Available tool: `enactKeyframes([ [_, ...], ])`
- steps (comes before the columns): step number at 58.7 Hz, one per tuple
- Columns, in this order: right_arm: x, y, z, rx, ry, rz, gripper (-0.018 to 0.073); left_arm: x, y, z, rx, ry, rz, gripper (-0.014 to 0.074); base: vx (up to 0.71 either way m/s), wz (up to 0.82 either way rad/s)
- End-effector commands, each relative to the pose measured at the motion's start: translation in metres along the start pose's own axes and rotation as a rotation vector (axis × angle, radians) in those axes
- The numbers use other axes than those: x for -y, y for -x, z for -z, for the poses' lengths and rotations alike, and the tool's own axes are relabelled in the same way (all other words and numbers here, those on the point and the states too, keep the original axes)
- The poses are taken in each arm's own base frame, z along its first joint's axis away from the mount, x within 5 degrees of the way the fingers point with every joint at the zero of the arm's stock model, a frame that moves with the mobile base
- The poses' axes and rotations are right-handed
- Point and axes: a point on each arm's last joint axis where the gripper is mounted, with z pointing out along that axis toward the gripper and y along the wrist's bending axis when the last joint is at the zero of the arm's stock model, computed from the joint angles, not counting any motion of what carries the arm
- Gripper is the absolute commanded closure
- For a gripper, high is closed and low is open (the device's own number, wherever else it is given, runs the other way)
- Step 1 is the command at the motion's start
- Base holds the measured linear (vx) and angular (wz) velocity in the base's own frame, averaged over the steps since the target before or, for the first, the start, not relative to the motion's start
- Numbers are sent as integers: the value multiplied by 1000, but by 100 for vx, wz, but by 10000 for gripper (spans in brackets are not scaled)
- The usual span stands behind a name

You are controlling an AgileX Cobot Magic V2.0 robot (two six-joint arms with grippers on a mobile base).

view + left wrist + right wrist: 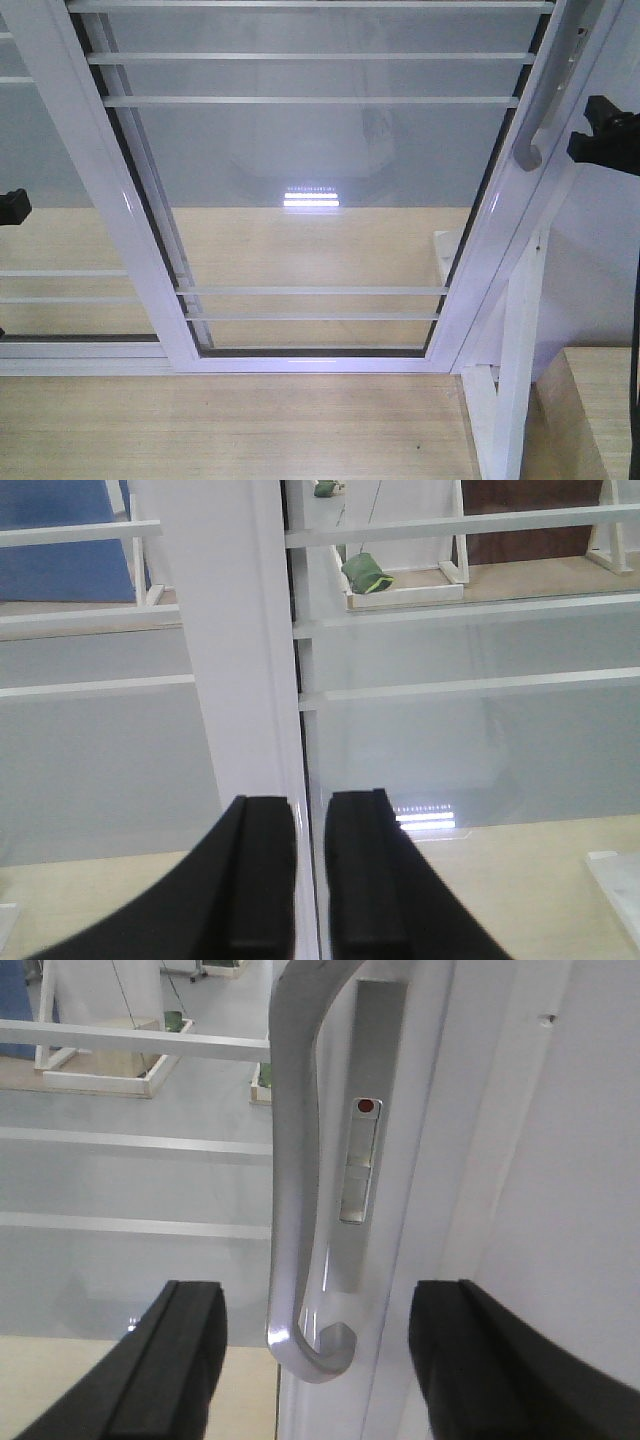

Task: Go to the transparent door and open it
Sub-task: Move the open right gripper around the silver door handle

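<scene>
While the black left gripper (310, 880) faces a white frame stile (230, 680), jaws drawn almost together on nothing, the tall clear-glass, white-framed transparent door (310, 150) fills the middle above the pale wooden floor (230, 430). Its curved grey-white pull handle (290, 1160) (a red dot (366, 1106) marks the latch plate (360, 1190) beside it) sits on the right stile, with the black right gripper (320, 1360) holding its jaws spread wide either side of the handle's lower end.
</scene>
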Motion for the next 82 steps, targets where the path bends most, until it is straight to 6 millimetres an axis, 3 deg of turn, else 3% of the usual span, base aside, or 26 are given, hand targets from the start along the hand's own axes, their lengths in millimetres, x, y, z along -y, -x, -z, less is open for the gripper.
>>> enactKeyframes([
  [1, 0, 19, -7, 160, 14, 3, 70, 0, 23, 3, 152, -1, 4, 309, 0, 0],
  [9, 0, 18, -25, 140, 18, 1, 83, 0, 25, 3, 172, -1, 4, 309, 0, 0],
  [16, 2, 29, -43, 158, 18, 6, 83, 0, 25, 3, 177, 0, 2, 298, 0, 0],
  [29, 6, 38, -81, 123, 9, 8, 83, 0, 25, 3, 177, 0, 2, 220, 0, 0],
  [52, 7, 44, -120, 138, 13, 13, 83, 0, 25, 3, 175, 0, 2, 195, 0, 0],
  [64, -7, 42, -137, 130, 48, 26, 89, 0, 25, 3, 172, -1, 2, 195, 0, 0],
  [72, -7, 37, -145, 117, 45, 20, 148, 0, 25, 3, 172, -1, 2, 195, 0, 0],
  [82, -7, 36, -145, 102, 43, 15, 319, 0, 24, 3, 165, -1, 2, 195, 0, 0],
])
